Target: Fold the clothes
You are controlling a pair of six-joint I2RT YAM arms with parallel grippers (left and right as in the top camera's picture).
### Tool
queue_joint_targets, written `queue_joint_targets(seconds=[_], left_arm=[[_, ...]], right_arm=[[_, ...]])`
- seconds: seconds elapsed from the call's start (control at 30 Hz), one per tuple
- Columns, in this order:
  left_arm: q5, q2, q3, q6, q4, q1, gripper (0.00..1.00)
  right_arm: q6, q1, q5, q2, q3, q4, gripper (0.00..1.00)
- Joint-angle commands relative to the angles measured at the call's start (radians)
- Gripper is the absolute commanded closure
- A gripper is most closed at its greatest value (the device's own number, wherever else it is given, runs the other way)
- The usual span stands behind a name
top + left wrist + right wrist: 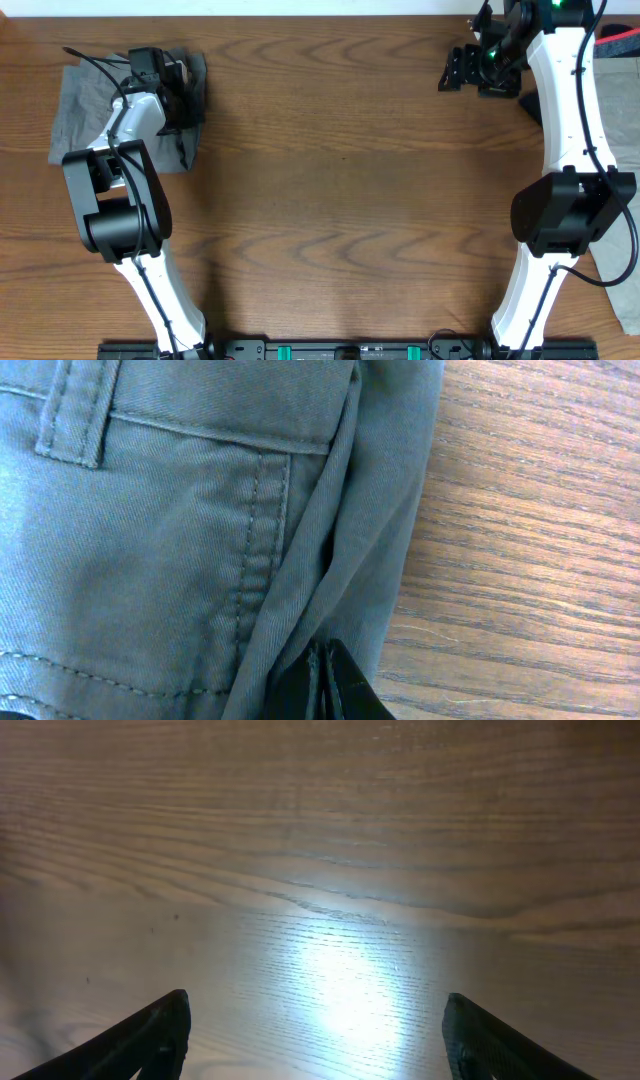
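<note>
The clothes show as folded grey shorts at the table's far left, partly hidden under my left arm. Close up, the shorts show a belt loop, stitched seams and a folded edge next to bare wood. My left gripper is shut, its black fingertips pressed together on that folded edge, with the cloth pinched between them. From above, the left gripper sits over the shorts' right side. My right gripper hovers open at the far right over bare wood, and the right gripper holds nothing.
A pale garment lies along the table's right edge, behind my right arm. Something red sits at the top right corner. The wooden table stretches between the two arms.
</note>
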Motion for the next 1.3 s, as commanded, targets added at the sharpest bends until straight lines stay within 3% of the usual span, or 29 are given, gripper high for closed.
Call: queue_joint_targets(seconds=[0.0, 0.97, 1.13, 1.2, 1.27], left_arm=[[-0.004, 0.019, 0.003, 0.010, 0.008, 0.010, 0.94], [-0.014, 0.076, 0.003, 0.005, 0.027, 0.108, 0.92], [-0.010, 0.068, 0.006, 0.005, 0.026, 0.108, 0.73], [-0.007, 0.055, 0.011, -0.012, 0.027, 0.106, 0.57], [-0.006, 0.034, 0.012, -0.032, 0.027, 0.105, 0.55]], right_arm=[[-0.019, 0.017, -0.004, -0.003, 0.011, 0.001, 0.21], [-0.020, 0.022, -0.004, -0.003, 0.011, -0.007, 0.21], [-0.013, 0.022, -0.003, -0.003, 0.011, -0.006, 0.21], [-0.008, 0.022, -0.003, -0.003, 0.011, -0.004, 0.21], [-0.004, 0.022, -0.004, -0.003, 0.011, 0.000, 0.20]])
